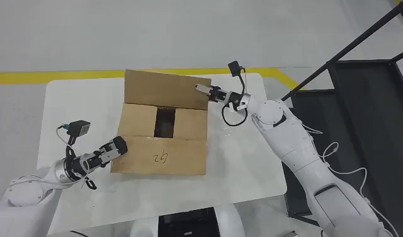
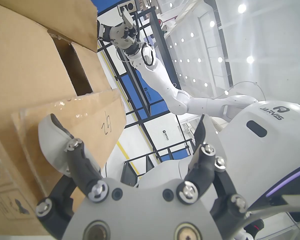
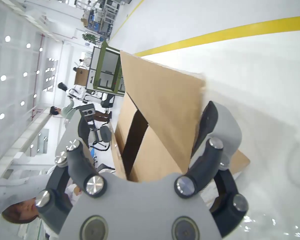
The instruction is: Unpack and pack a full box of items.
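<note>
Top view shows the cardboard box (image 1: 165,133) sitting on the white surface (image 1: 245,174), with a dark gap between its flaps. The left fingers (image 2: 52,146) are spread, one lying against the near flap's corner and the other clear of it. The right fingers (image 3: 222,126) are spread too, with the raised far flap's edge between them.

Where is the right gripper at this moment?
In the top view, the right gripper is at the right end of the raised far flap of the cardboard box, above the white table. Its jaws are open.
</note>
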Motion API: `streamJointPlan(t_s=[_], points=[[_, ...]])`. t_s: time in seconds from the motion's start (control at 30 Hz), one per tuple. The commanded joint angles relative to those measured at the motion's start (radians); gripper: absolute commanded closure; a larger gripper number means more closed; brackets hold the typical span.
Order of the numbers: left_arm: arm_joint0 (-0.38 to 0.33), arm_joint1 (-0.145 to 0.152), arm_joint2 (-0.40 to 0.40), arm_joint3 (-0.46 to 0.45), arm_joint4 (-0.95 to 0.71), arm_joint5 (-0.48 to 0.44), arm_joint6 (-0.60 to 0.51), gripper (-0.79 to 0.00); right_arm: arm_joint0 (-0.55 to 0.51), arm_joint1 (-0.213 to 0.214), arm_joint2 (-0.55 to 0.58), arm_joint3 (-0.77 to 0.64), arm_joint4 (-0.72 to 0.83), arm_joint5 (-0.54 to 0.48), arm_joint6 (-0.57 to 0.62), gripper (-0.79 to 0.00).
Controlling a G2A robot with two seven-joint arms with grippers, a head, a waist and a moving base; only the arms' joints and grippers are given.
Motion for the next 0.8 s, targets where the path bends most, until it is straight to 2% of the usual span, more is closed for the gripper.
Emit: streamJointPlan(t_s=[0.0,0.13,0.33,0.57,0.77], points=[[-0.003,0.002,0.002,0.000,0.002,0.001,-0.001,-0.785,0.003,0.000,0.002,0.003,0.019,-0.020,0.038,-0.785],[-0.008,0.005,0.007,-0.002,0.004,-0.001,0.001,-0.785,-0.018,0.009,0.027,-0.028,0.047,-0.065,0.107,-0.785],[-0.006,0.007,0.018,-0.003,0.012,-0.008,0.008,-0.785,-0.096,0.036,0.097,-0.157,0.097,-0.088,0.218,-0.785],[-0.007,0.010,0.026,-0.012,-0.003,-0.014,0.014,-0.785,-0.192,0.066,0.163,-0.329,0.105,-0.013,0.340,-0.785],[-0.005,0.013,0.023,-0.024,-0.012,-0.023,0.023,-0.785,-0.247,0.068,0.131,-0.361,0.096,0.034,0.340,-0.785]])
